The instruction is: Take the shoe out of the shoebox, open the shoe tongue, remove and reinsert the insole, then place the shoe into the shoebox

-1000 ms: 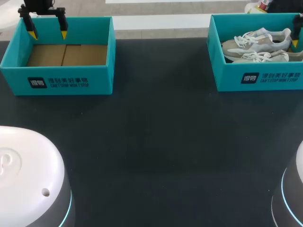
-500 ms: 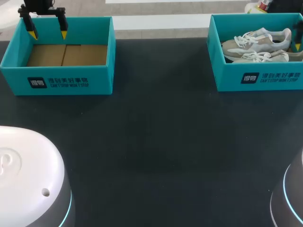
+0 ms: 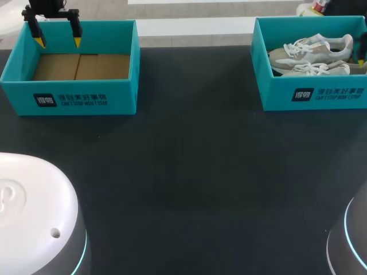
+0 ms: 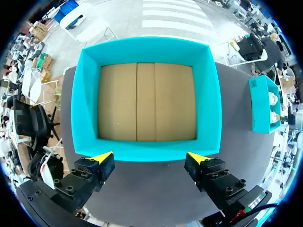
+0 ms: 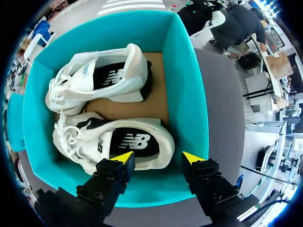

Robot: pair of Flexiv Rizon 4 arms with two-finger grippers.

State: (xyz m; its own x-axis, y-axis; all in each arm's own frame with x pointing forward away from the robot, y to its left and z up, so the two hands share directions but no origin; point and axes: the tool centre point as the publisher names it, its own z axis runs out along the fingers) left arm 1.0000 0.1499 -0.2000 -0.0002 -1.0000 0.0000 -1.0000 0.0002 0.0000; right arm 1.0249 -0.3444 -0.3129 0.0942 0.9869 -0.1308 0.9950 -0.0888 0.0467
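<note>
Wrist views: left end effector (image 4: 150, 157) spread, right end effector (image 5: 158, 157) spread over shoe (image 5: 118, 142).

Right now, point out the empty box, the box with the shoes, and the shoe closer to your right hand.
empty box (image 3: 123, 97), head view, front wall.
box with the shoes (image 3: 276, 94), head view, front wall.
closer shoe (image 5: 116, 142), right wrist view, dark insole.

Dark matte table (image 3: 189, 172), far-left corner: a teal open-topped box (image 3: 123, 97) stands on it, brown cardboard floor showing, black print on its near wall.
</note>
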